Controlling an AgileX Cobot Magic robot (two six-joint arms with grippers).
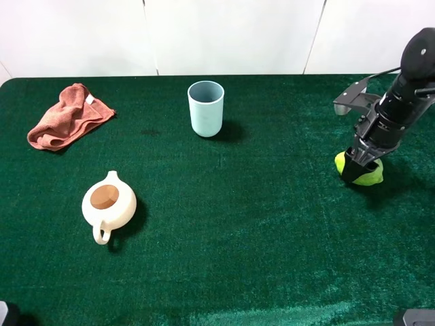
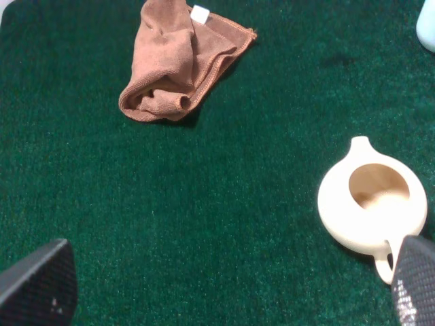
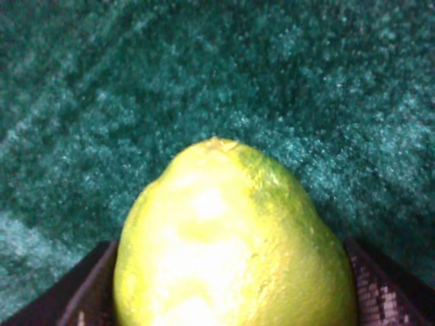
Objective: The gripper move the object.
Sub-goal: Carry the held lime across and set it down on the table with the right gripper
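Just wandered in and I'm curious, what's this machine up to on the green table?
The right gripper is low on the right of the green table, closed on a small yellow-green fruit that looks to sit on the surface. The left gripper hangs open near a cream teapot, holding nothing.

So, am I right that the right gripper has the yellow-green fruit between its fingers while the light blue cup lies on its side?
Not quite: the light blue cup stands upright, as the exterior high view shows. The right gripper does have the yellow-green fruit between its fingers.
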